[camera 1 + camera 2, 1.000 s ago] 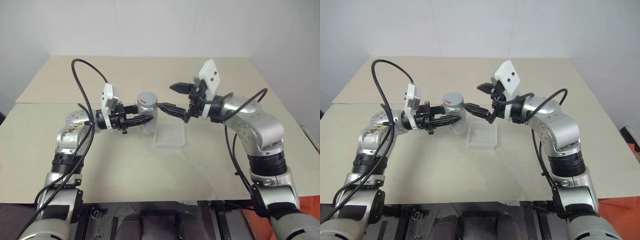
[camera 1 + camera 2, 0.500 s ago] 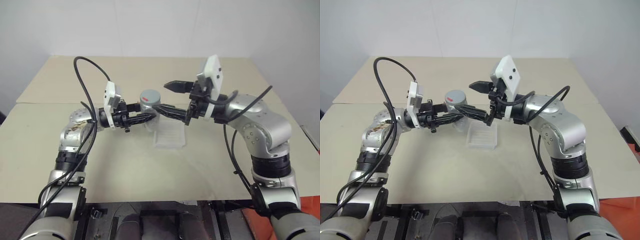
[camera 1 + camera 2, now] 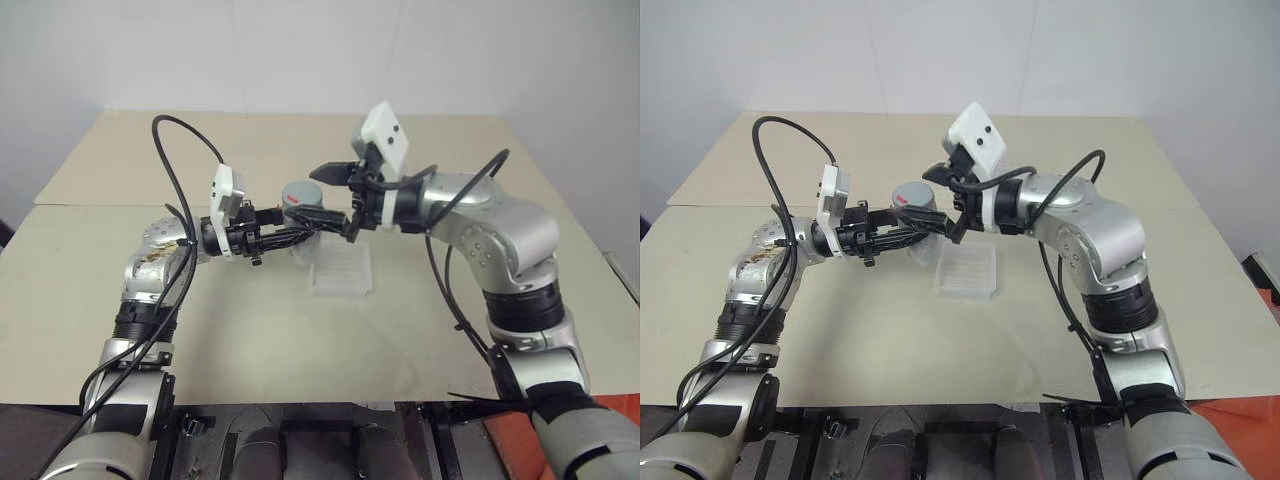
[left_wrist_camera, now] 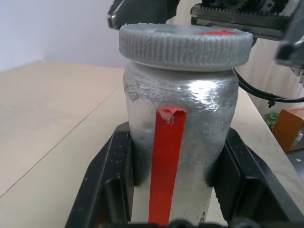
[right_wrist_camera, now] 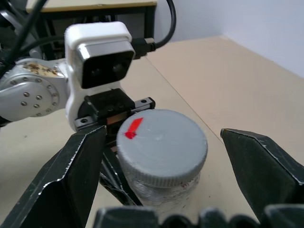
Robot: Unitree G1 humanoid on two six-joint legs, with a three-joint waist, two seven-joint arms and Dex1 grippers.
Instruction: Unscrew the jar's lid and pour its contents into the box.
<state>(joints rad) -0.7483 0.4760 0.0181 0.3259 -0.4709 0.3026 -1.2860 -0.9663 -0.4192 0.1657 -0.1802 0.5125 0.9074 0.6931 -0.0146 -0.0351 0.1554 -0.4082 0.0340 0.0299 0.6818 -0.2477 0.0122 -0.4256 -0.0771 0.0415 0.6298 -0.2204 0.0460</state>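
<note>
Beige counter (image 3: 250, 330) carries the clear plastic box (image 3: 340, 272); just behind it, the left gripper (image 3: 300, 236) pinches the silvery jar (image 4: 178, 142). Right gripper (image 5: 161, 156), spread, flanks its ribbed grey lid (image 5: 161, 145): centre, clamp squarely, then twist.

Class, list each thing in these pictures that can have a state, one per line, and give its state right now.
jar: upright, held off the table, closed.
lid: on the jar, red mark up.
box: on the table, open-topped, looks empty.
left gripper: shut on the jar.
right gripper: open, a finger either side of the lid, not touching.
</note>
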